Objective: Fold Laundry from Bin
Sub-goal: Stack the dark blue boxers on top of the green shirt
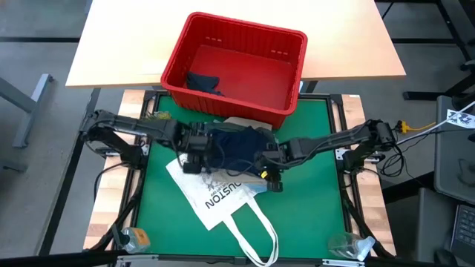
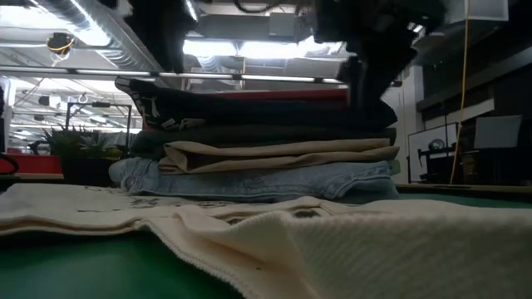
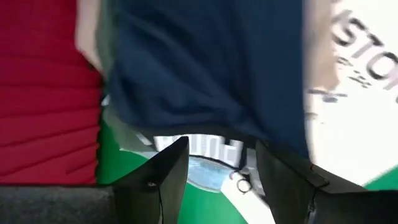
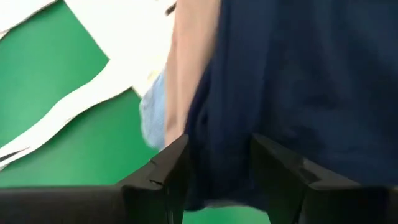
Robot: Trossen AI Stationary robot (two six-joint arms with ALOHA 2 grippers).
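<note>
Behind the two arms, from overhead, I can barely make out the stack of laundry (image 1: pixel 236 144): both grippers crowd over it, so mostly its dark navy top layer shows. My level camera gives the layers better: soft pale denim at the bottom (image 2: pixel 258 181), beige cloth (image 2: pixel 274 154) above it, then darker folds whose top is lost behind the arms. The left gripper (image 1: pixel 194 150) has its jaws spread at the near edge of the navy shorts (image 3: pixel 205 68), white lettering half hidden between them; I cannot tell if they pinch the cloth. The right gripper (image 1: pixel 269 165) is also parted against the same navy fabric. A white tote bag (image 1: pixel 219 194) lies partly under the stack on the green surface (image 1: pixel 312 193). One dark garment (image 1: pixel 202 81) sits crumpled in the slotted red plastic bin (image 1: pixel 223 33).
</note>
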